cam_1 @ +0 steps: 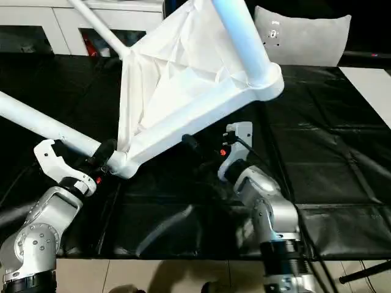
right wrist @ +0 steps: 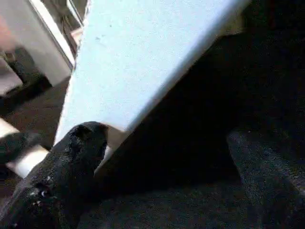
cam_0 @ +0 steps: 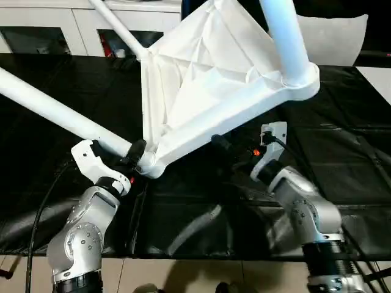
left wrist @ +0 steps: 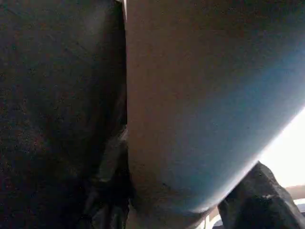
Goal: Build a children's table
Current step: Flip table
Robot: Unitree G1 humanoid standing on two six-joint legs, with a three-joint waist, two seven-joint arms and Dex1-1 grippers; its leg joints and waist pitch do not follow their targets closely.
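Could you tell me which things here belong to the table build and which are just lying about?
Part of the job:
- children's table, tilted, ribbed underside facing the camera
- leg in the left end effector
- right end effector at the tabletop's edge

Just about:
- black-covered worktable
- grey cushion
- white cabinets behind

The table [cam_0: 214,91] tilts above the black worktable [cam_0: 342,171], ribbed underside facing the camera, three legs fitted. The left gripper [cam_0: 131,160] clamps the near-left leg [cam_0: 55,110] at its socket. The right gripper [cam_0: 229,148] touches the near rim.
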